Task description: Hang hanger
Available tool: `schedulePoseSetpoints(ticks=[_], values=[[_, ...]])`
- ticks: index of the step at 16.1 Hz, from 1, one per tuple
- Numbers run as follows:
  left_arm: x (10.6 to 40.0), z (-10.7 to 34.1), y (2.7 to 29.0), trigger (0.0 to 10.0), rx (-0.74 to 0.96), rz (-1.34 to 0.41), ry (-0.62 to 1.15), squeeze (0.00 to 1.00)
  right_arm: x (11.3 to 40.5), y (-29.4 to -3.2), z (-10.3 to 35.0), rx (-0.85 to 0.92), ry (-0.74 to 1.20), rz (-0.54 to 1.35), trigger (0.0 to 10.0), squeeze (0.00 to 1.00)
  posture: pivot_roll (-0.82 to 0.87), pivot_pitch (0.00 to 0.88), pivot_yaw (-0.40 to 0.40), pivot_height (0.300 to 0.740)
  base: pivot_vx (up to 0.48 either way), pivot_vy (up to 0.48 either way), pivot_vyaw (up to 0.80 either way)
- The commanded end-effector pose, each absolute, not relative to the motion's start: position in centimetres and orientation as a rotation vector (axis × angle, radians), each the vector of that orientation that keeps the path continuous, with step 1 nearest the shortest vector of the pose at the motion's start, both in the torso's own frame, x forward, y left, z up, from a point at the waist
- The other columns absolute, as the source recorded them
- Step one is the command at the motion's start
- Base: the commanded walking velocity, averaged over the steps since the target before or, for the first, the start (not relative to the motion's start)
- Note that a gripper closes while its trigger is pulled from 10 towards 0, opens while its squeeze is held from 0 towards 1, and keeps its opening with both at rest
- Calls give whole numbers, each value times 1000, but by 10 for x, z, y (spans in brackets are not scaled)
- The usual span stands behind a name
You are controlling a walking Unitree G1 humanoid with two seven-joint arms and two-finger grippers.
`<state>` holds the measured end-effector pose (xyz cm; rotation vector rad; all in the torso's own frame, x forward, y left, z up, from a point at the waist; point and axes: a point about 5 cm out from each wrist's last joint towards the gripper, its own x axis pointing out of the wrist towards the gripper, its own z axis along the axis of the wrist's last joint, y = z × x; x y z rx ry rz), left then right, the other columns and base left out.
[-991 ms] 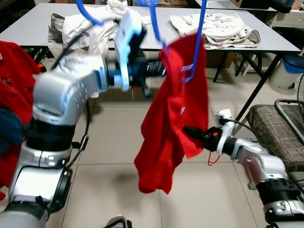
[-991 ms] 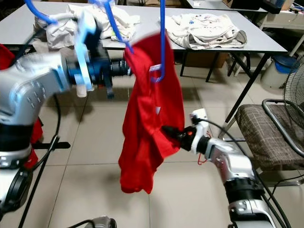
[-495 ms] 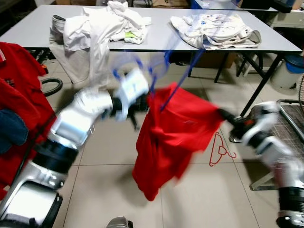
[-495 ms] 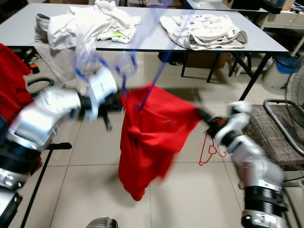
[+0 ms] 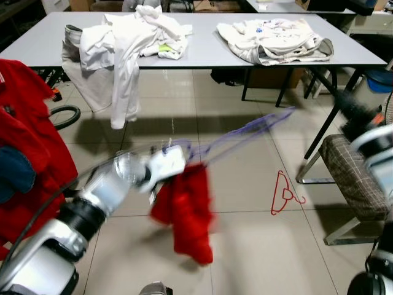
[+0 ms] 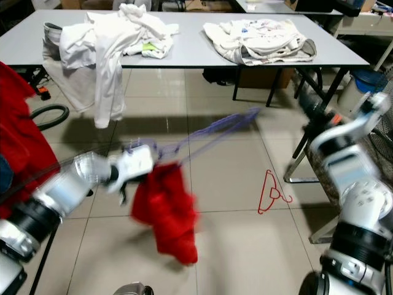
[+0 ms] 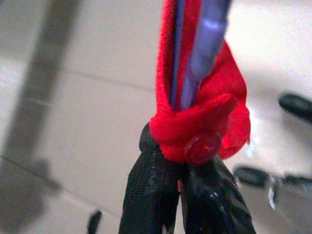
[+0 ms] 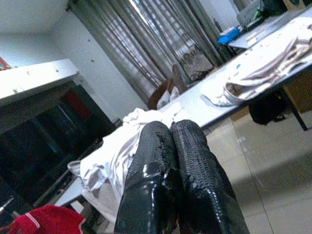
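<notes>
Left tool (image 7: 180,168) clenches red shirt (image 5: 184,212) and blue hanger (image 5: 239,136) low over the floor, while right tool (image 8: 170,146), fingers pressed together and empty, is raised beside the chair (image 5: 353,178).

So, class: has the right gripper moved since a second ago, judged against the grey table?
Yes. The right gripper has let go of the red garment and swung up and out to the robot's right, and is now beside the grey table's right-hand leg.

So there's a long grey table (image 5: 202,58) with a heap of white clothes (image 5: 132,37) spilling over its left front edge, another pale pile (image 5: 279,40) toward the right end. Red wire hanger (image 5: 284,193) lying on the tiled floor (image 5: 245,246), plaid-cushioned chair (image 5: 353,178) just right of it.
</notes>
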<state>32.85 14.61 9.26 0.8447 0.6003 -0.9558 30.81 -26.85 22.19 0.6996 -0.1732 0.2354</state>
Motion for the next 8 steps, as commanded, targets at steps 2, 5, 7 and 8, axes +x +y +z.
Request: schedulePoseSetpoints(ticks=[2, 5, 7, 8], values=[[336, 103, 135, 0, 787, -944, 495, 0, 307, -257, 217, 564, -80, 276, 0, 0, 23, 13, 8, 740, 0, 0, 0], [340, 118, 133, 0, 708, -942, 431, 0, 299, -233, 194, 247, 40, 332, 10000, 0, 32, 12, 8, 740, 0, 0, 0], [340, 126, 146, 0, 747, -994, 453, 0, 287, -216, 225, 253, -158, 519, 10000, 1000, 44, 4, 7, 740, 0, 0, 0], [339, 128, 150, 0, 767, -1012, 470, 0, 280, -211, 241, 223, -216, 626, 10000, 1000, 47, 1, 6, 740, 0, 0, 0]])
